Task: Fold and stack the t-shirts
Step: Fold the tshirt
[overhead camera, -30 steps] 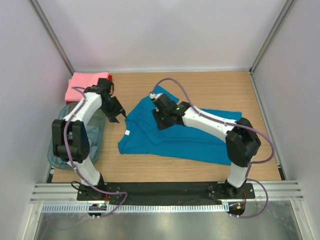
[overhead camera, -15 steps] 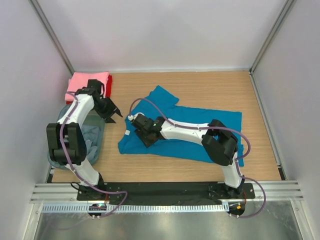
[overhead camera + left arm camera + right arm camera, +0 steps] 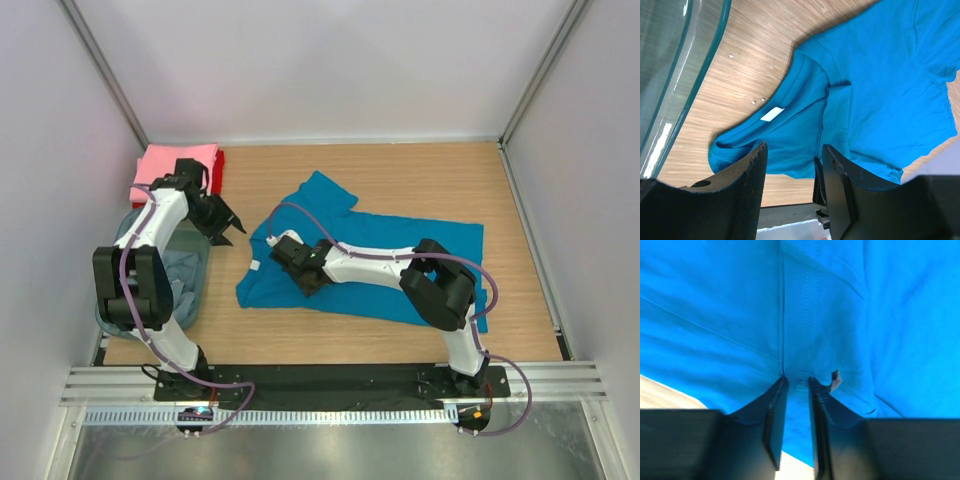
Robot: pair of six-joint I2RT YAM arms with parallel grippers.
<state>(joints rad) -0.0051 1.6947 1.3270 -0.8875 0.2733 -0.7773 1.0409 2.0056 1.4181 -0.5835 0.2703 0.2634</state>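
While your R arm stretches across to the left, the right end effector (image 3: 300, 272) sits down on the teal blue short-sleeved t-shirt (image 3: 400, 232), close to its collar end. On the R wrist cam you see the jaws drawn almost together, w/ the teal cloth not yet nipped between the tips. Creases in the fabric run straight into that spot.

That t-shirt lies spread on the light wooden bench (image 3: 420, 175), from about the centre out to the right. Its collar is to the left, its hem to the right, and one sleeve points toward the far wall. It's rumpled around the collar and flatter toward the hem.

Your left end effector (image 3: 228, 230) hangs just off the collar end, between the shirt and the translucent grey-blue plastic bin (image 3: 112, 318), apart from both. Its jaws stand partly apart w/ nothing between them. The L wrist cam looks past them onto the neckline, where a small white label (image 3: 772, 114) shows inside the collar. Bare wood and the bin's curved rim are at that view's left.

In the far-left corner a folded pink t-shirt (image 3: 172, 165) rests on a red t-shirt (image 3: 218, 160), which shows only along the pink one's right edge. The bin sits at the bench's left edge, nearer you, w/ pale grey-blue cloth (image 3: 190, 275) bunched inside. The L arm passes over it.
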